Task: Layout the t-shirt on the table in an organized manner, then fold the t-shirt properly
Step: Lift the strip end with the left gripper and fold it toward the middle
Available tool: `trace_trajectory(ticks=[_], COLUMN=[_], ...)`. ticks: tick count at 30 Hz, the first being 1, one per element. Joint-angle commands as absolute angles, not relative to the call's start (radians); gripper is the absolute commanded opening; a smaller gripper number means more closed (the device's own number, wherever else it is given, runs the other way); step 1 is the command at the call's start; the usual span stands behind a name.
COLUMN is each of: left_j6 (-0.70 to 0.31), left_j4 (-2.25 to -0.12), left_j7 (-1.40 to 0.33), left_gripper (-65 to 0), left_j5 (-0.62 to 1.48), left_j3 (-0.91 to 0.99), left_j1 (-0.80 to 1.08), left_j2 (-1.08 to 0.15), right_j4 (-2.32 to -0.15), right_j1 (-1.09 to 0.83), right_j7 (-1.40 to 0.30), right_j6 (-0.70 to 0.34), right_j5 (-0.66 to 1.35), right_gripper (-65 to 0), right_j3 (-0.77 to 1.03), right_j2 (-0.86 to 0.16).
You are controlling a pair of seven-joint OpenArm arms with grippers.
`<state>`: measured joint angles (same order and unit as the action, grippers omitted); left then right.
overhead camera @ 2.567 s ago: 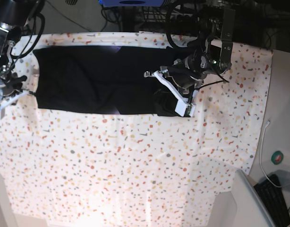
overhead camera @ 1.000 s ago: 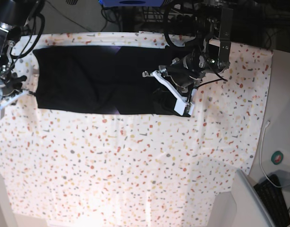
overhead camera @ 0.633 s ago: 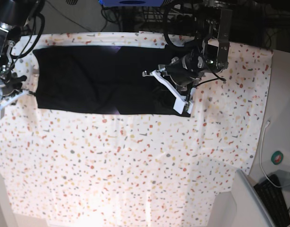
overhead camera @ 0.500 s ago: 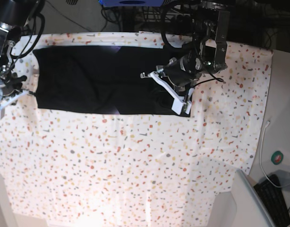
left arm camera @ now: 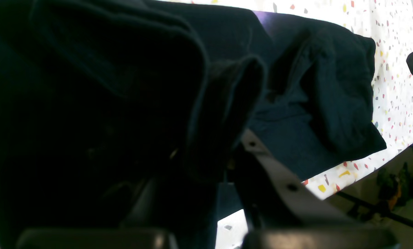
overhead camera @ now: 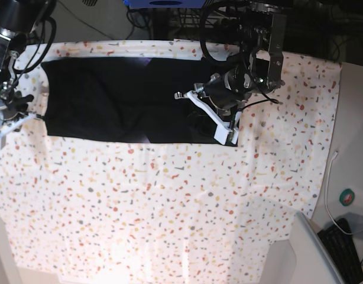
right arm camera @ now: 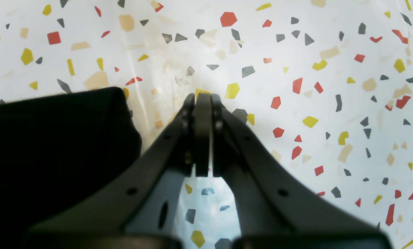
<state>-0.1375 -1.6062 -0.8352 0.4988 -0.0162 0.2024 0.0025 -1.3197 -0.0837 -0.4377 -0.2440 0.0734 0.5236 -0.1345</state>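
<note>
We are watching the t-shirt [overhead camera: 122, 100] lying as a black band across the far part of the table [overhead camera: 169, 207], and we are seeing no print, label or writing readable on it. The left gripper [overhead camera: 220, 121] is pinching a bunched fold at the cloth's edge, its jaws clamped on the fabric. The right gripper [right arm camera: 203, 103] is sitting with fingers pressed together, holding nothing, just beside the shirt's other end.

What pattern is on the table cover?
White table cover with red, yellow, grey and beige flecks; clearest in the right wrist view.
</note>
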Motion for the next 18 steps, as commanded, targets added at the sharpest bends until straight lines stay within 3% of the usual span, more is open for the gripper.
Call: trace_trajectory(ticks=[1,18], left_j6=[-0.145,-0.145], left_j4=[-1.627,-1.621], left_j7=[-0.820,-0.774], left_gripper=[-65.0,-65.0], left_j5=[0.512,0.512], left_j3=[-0.016,-0.022], left_j1=[0.193,0.194], left_j2=[0.007,0.025], right_j4=[-1.334,-1.334], right_j1=[-0.070,-0.073], right_j7=[-0.418,-0.418], right_j6=[-0.243,-0.243], right_j5=[0.077,0.077], right_gripper=[-65.0,-65.0], right_j3=[0.527,0.527], right_j2=[-0.151,-0.151])
